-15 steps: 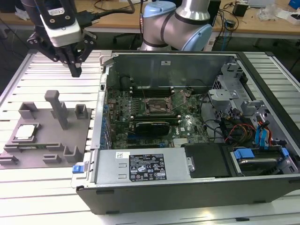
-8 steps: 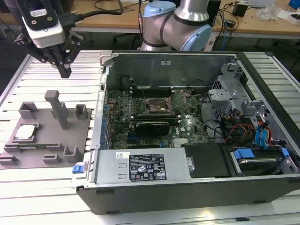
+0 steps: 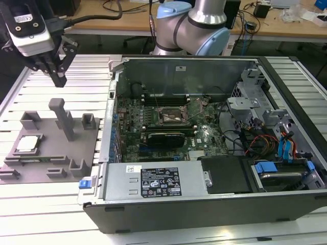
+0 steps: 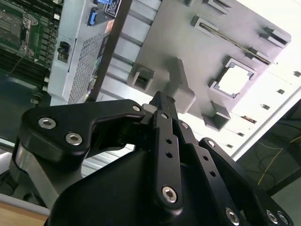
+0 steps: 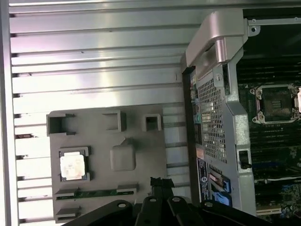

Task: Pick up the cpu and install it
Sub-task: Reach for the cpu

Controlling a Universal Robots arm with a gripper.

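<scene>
A robotics lab — slotted aluminium worktable, opened computer case, cable-strewn wooden benches behind.

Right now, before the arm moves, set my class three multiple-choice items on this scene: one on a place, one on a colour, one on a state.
1. Where is the cpu? A. In the motherboard socket. B. In a pocket of the fixture plate. C. On the power supply.
2. What colour is the fixture plate? A. Red. B. Grey. C. Yellow.
3. What does the gripper hold? A. The cpu. B. A cable. C. Nothing.
Answers: 1 B, the silvery chip lies in the plate's pocket; 2 B, the plate is grey in the exterior view and both wrist views; 3 C, it hangs bare in the air.
</scene>
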